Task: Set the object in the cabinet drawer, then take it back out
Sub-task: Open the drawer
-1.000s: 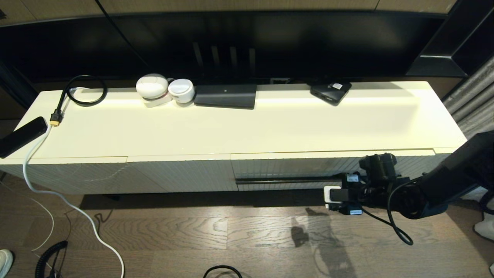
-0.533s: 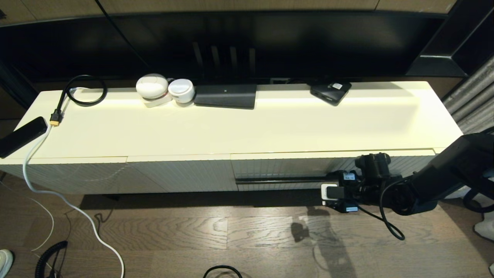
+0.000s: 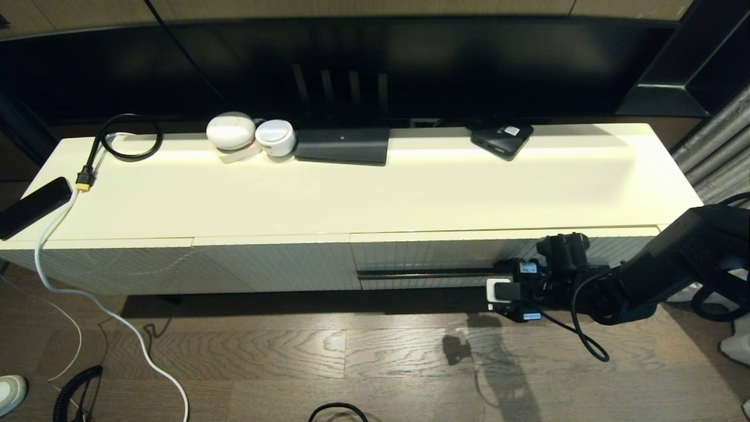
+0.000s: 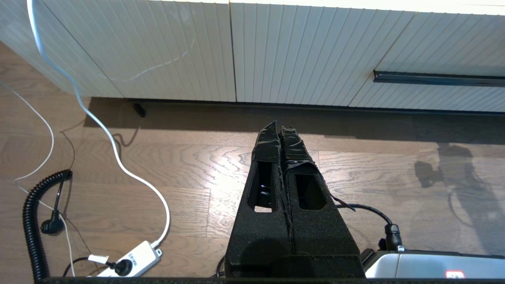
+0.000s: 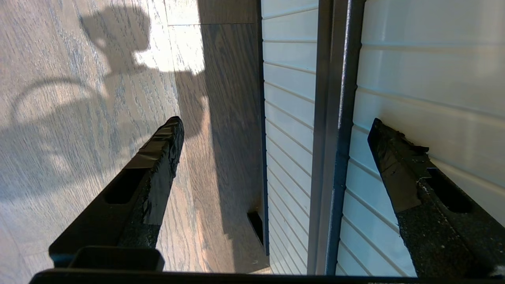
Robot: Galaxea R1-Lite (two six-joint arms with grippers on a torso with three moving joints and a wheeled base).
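Observation:
The cabinet drawer (image 3: 433, 255) is the ribbed cream front on the right of the low cabinet, and it sits flush with the panels beside it. Its black handle bar (image 3: 428, 274) runs along the front. My right gripper (image 3: 503, 284) hangs near the bar's middle and points along it, open. In the right wrist view the handle bar (image 5: 335, 118) lies between the right gripper's (image 5: 275, 121) spread fingers: one finger (image 5: 398, 165) is by the drawer front (image 5: 414, 59), the other over the floor. Nothing is held. I cannot tell which thing is the object.
On the cabinet top (image 3: 410, 193) stand two white round cases (image 3: 249, 136), a flat black box (image 3: 343, 145), a small black device (image 3: 502, 139) and a coiled black cable (image 3: 126, 138). My left gripper (image 4: 279, 124) is parked, shut, over the wood floor. Cables and a power strip (image 4: 130, 260) lie at the left.
My right arm has shifted a little to the left and closer to the drawer front. Its jaws have spread slightly wider. Nothing else has moved except the white shoe at the lower left edge, a little to the right.

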